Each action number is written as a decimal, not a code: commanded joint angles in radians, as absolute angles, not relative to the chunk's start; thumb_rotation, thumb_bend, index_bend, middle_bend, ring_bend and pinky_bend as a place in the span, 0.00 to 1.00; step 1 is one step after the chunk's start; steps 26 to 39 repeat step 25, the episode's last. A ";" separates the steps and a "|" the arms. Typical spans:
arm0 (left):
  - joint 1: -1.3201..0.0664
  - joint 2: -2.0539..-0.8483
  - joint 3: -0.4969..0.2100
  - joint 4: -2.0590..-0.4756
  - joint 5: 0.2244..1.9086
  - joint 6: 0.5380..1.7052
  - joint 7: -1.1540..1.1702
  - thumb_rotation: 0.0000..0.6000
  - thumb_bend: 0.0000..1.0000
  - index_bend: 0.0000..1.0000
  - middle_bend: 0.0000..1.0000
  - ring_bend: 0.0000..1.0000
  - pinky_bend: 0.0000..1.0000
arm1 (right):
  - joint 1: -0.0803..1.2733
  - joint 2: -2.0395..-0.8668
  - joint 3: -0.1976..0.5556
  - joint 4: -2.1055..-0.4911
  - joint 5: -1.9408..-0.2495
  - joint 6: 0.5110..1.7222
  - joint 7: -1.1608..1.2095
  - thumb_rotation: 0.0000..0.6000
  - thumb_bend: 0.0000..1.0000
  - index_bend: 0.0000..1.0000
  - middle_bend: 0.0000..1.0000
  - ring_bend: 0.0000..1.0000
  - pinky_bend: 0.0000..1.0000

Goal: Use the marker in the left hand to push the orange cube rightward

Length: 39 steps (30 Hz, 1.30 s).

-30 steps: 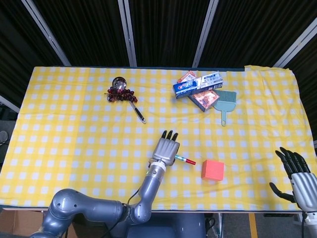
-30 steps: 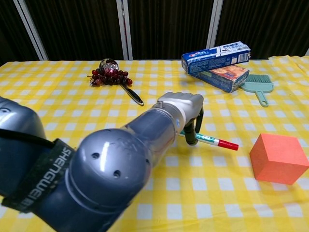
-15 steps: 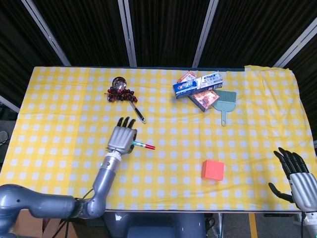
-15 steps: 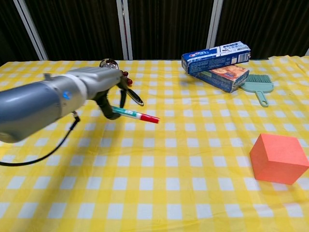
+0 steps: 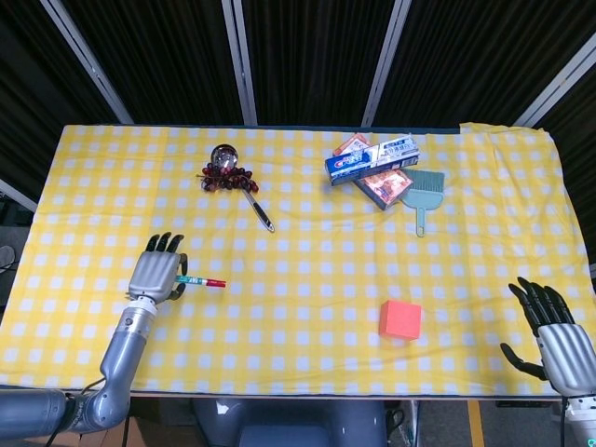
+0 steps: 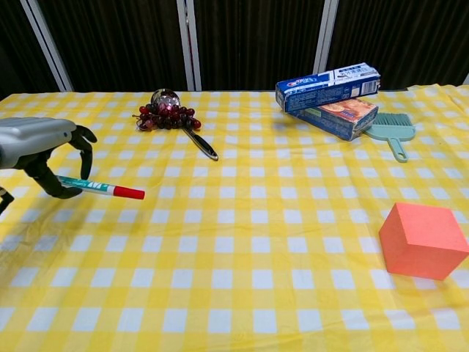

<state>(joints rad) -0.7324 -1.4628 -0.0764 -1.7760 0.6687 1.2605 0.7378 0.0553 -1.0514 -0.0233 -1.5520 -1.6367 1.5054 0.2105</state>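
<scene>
The marker (image 6: 100,188) is held in the curled fingers of the left hand (image 5: 155,276) at the left side of the yellow checked tablecloth (image 5: 298,307), its red cap directed rightward. The orange cube (image 5: 400,319) is seen well apart from the marker tip, resting flat on the cloth toward the right front of the table; in the chest view the cube (image 6: 423,240) appears low at the right. The right hand (image 5: 549,326) is shown with fingers spread and nothing held, at the near right corner, apart from the cube. A ladle with grapes (image 5: 228,175), a toothpaste box (image 5: 371,159) stacked on a second carton, and a small dustpan brush (image 5: 424,194) are arranged along the far side, clear of the direct path. Several risks may be judged from this layout. Because a long reach is required before contact, the marker could be carried too high and pass over the cube, or too low and drag the cloth into folds. If the cube is met off-centre by the narrow tip, it is likely to be rotated rather than translated. A loose grasp could let the marker be pivoted or slipped under the contact load.
</scene>
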 commanded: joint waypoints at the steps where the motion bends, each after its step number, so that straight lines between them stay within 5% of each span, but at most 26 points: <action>1: -0.718 -1.452 -0.073 -1.764 0.669 1.251 0.716 1.00 0.35 0.47 0.04 0.00 0.03 | 0.055 -1.051 -0.023 -1.552 -1.636 1.506 0.211 1.00 0.34 0.00 0.00 0.00 0.05; 13: -0.639 -1.396 -0.062 -1.787 0.756 1.271 0.587 1.00 0.26 0.20 0.01 0.00 0.01 | 0.053 -1.048 -0.025 -1.547 -1.637 1.507 0.215 1.00 0.34 0.00 0.00 0.00 0.05; 20: -0.493 -1.304 0.049 -1.835 1.016 1.397 0.420 1.00 0.21 0.02 0.00 0.00 0.00 | 0.054 -1.049 -0.026 -1.543 -1.640 1.507 0.200 1.00 0.34 0.00 0.00 0.00 0.05; 25: -0.402 -1.236 0.135 -1.841 1.192 1.493 0.346 1.00 0.15 0.00 0.00 0.00 0.00 | 0.056 -1.056 -0.026 -1.540 -1.645 1.505 0.176 1.00 0.34 0.00 0.00 0.00 0.05; 39: -0.402 -1.236 0.135 -1.841 1.192 1.493 0.346 1.00 0.15 0.00 0.00 0.00 0.00 | 0.056 -1.056 -0.026 -1.540 -1.645 1.505 0.176 1.00 0.34 0.00 0.00 0.00 0.05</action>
